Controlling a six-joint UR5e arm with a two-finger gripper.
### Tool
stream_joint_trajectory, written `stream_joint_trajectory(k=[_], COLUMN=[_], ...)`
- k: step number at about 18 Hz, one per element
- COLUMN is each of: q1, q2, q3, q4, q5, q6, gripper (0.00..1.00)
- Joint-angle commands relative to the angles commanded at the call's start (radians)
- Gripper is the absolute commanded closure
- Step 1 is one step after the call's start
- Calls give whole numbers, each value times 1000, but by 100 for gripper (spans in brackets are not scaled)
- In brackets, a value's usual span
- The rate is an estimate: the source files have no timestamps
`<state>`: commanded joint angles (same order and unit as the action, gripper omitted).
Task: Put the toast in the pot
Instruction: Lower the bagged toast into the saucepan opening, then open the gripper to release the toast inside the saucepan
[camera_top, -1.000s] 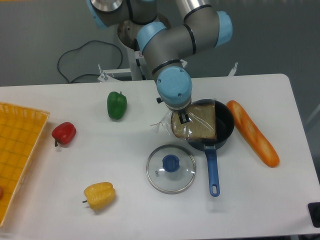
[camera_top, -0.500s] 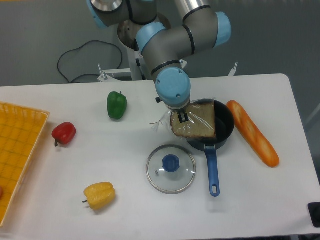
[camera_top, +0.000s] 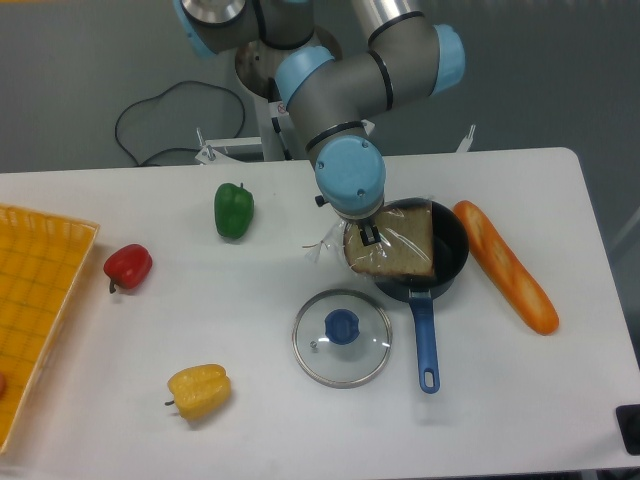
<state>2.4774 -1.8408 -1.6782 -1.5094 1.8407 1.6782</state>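
Camera view from above shows the gripper (camera_top: 368, 236) hanging under the blue wrist joint, its jaws drawn narrow on the left edge of the toast (camera_top: 393, 247), at or just beside where the clear wrapper bunches into a loose tail trailing further left; the fingertips are small and dark here, so whether they pinch bread or only plastic cannot be told. From the jaws the slice runs out to the right, lying fairly flat, and most of it already sits over the opening of the pot (camera_top: 430, 256), with its left margin and the wrapper tail hanging past the pot's left rim over the table (camera_top: 520, 400). So the relation that matters is this offset: the held edge is outside the rim, the far edge well inside. Judging by that, a small shift to the right before letting go would probably drop the slice fully inside; released here, it may rest tilted on the rim. The pot's blue handle points toward the viewer, beside the glass lid (camera_top: 342, 337), and the baguette (camera_top: 506, 265) lies just right of the pot.
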Motion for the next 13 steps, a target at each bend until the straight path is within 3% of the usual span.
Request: stream_joint_trajectory(k=[13], q1=[0], q2=[-14], q3=[3], q4=[3], q5=[2], q6=[-2], gripper=[92])
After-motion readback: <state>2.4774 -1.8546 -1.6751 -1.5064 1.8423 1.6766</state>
